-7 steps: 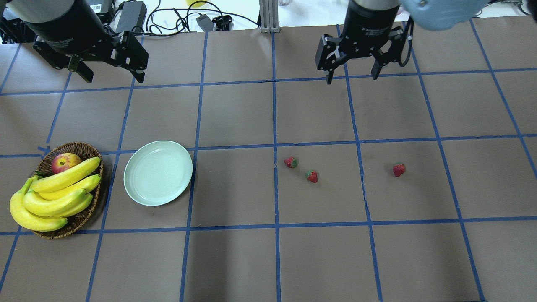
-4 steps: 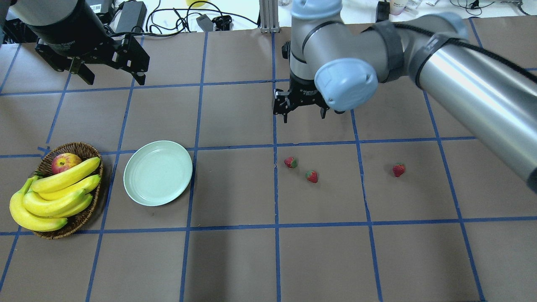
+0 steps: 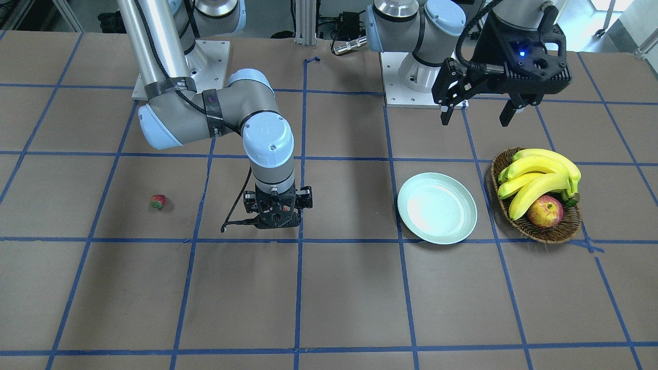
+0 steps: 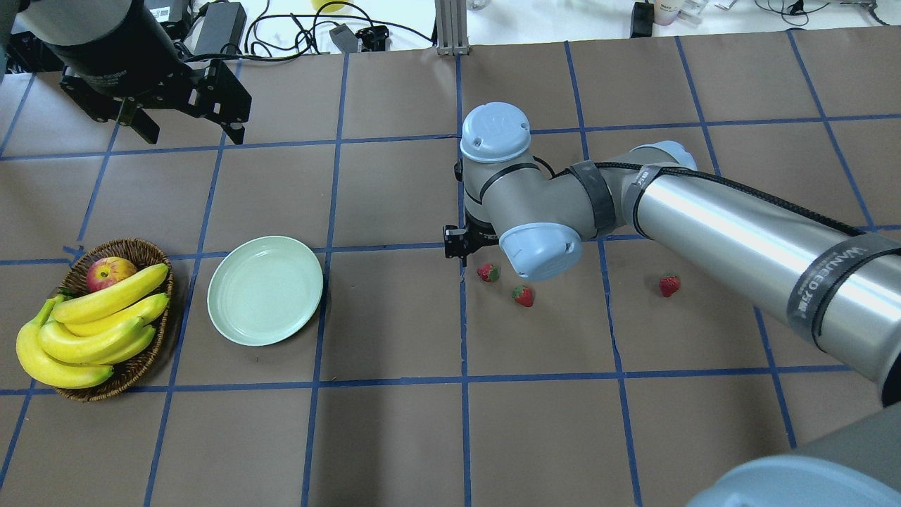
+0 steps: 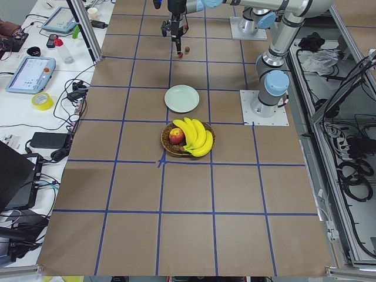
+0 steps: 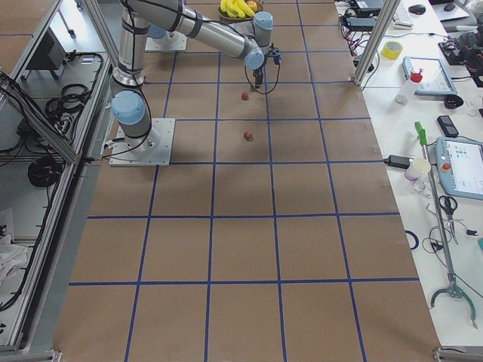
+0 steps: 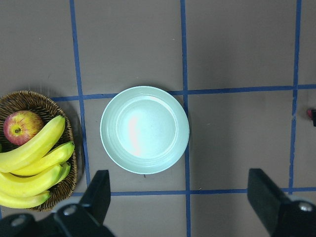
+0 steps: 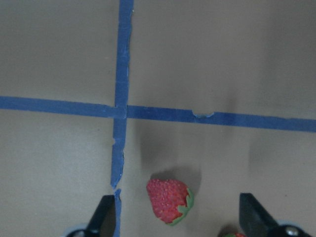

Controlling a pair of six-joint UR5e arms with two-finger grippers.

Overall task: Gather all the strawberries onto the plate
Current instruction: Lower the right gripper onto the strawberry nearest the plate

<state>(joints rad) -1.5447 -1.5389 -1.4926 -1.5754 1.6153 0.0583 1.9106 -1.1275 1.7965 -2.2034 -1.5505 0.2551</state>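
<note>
resting basket point(image 4: 141, 246): wicker, at the 9 o'clock edge of the bench point(image 4: 394, 436) in the overhead view; it carries a bunch of bananas point(image 4: 98, 320) and an apple point(image 4: 109, 272) tucked at its 12 o'clock side.
left gripper point(image 4: 195, 134): hangs high at 11 o'clock of the plate, well apart from it; released, fingers spread wide with nothing between them; its wrist view looks straight down on plate and basket.
plate point(image 4: 265, 290): pale mint, round, flat on the bench just beside the basket, at its 3 o'clock; its glossy inside is bare.
right gripper point(image 8: 175, 197): points down, low over the middle of the bench, mostly hidden under the right arm point(image 4: 704, 218) in the overhead view; released, one finger on each side of the first strawberry, touching it on neither side; the fingertips are still a little above the bench.
first strawberry point(image 4: 487, 272): on the bench at 3 o'clock of the plate, well apart from it, near a crossing of blue tape lines point(image 4: 387, 247).
second strawberry point(image 4: 523, 296): near the first, at its 4 o'clock; only its top edge shows in the right wrist view.
third strawberry point(image 4: 669, 284): alone on the bench at 3 o'clock of the other two, well apart from them.
</note>
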